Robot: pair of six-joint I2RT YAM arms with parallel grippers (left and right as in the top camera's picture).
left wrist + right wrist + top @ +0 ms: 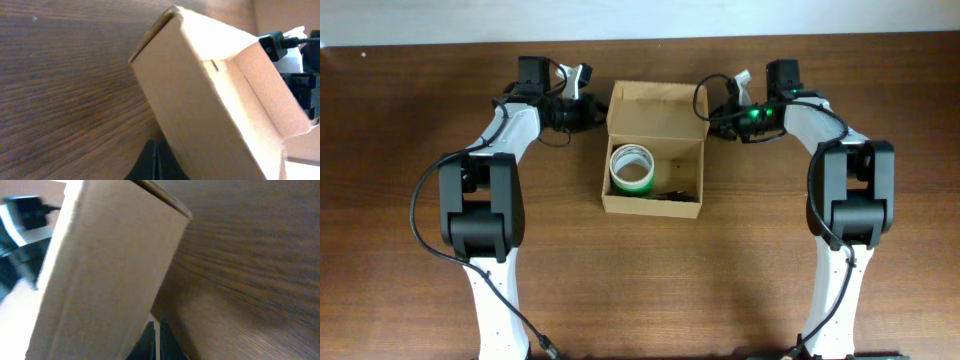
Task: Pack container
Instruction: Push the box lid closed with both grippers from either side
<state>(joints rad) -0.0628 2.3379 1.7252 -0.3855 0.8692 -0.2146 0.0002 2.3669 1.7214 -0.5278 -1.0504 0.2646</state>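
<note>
The tan cardboard container (653, 208) stands in the middle of the table, its hinged flap lid (658, 105) standing open at the far side. Inside lie a white and green tape roll (632, 165) and a dark item (672, 194) by the front wall. My left gripper (592, 112) is shut and sits against the lid's left edge. In the left wrist view its fingers (157, 162) lie pressed together beside the box wall (210, 115). My right gripper (712, 120) is shut at the lid's right edge. Its fingers (157, 340) sit beside the box wall (105, 270).
The brown wooden table (410, 290) spreads around the box. Both arm bases stand at the front, left (485, 215) and right (850, 205). A pale wall strip runs along the far table edge.
</note>
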